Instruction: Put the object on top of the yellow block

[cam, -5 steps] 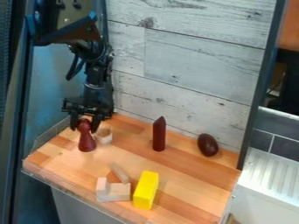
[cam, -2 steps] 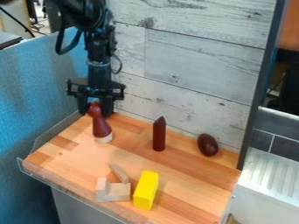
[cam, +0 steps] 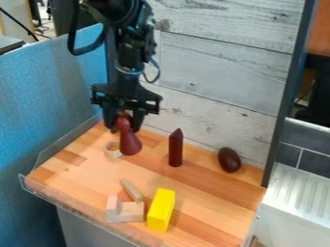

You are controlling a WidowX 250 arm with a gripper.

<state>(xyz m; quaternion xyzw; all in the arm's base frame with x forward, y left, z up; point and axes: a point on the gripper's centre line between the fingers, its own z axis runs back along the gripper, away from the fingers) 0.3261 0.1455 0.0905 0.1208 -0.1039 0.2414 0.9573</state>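
The wooden tabletop (cam: 209,190) spans the scene. At its far left, the black gripper (cam: 125,127) pinches the head of a dark red pawn-shaped piece between its fingers. The yellow block (cam: 161,210) lies near the middle of the near side, with a pale notched block (cam: 126,212) just to its left. Farther back are a pointed red piece (cam: 175,148), then, rightward, a brown egg (cam: 228,160). A small pale ring (cam: 113,150) is left of the pawn-shaped piece (cam: 130,144).
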